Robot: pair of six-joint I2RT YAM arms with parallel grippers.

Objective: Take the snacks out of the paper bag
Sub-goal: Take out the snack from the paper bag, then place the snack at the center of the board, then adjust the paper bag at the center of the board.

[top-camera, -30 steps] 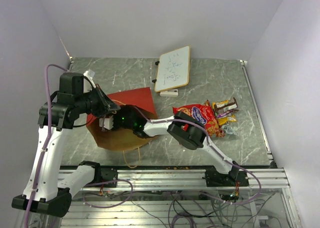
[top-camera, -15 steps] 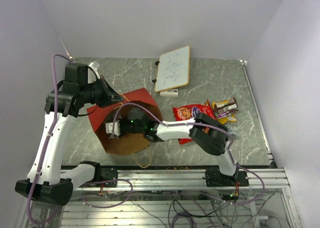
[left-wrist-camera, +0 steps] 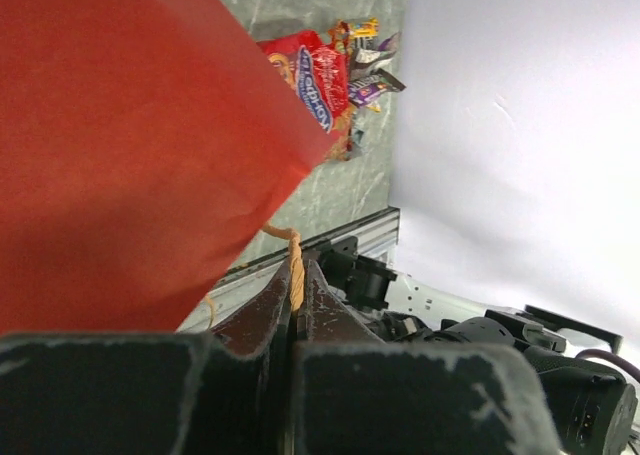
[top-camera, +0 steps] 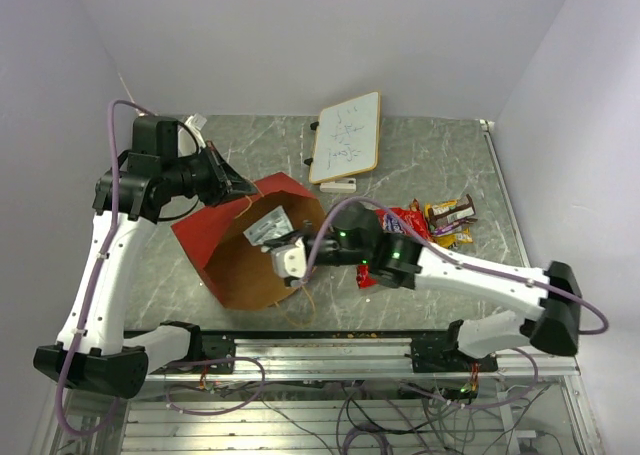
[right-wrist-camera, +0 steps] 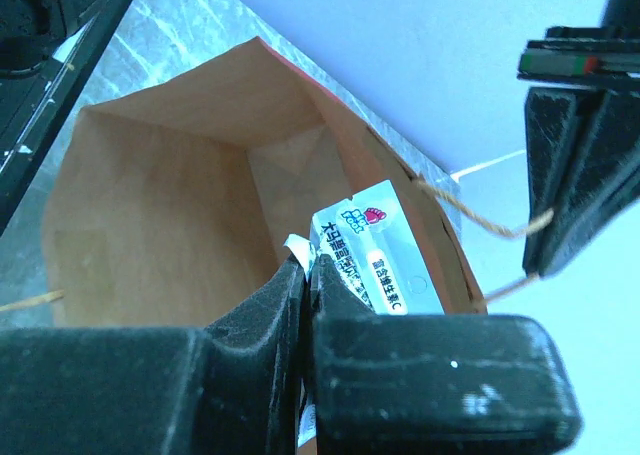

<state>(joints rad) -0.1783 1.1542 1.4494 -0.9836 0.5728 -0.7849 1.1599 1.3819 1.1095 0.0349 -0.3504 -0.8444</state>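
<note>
Right wrist view: the right gripper pinches closed on a silver-white packet at the mouth of the paper bag. Across the bag, the left gripper clamps its twisted handle. Farther off, the red cookie packet and small candy bars lie heaped on the table.

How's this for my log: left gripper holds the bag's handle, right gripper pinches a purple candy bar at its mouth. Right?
Not purple: the right wrist view shows the right gripper pinching a silver-white packet at the mouth of the paper bag. The left gripper holds the handle.
</note>
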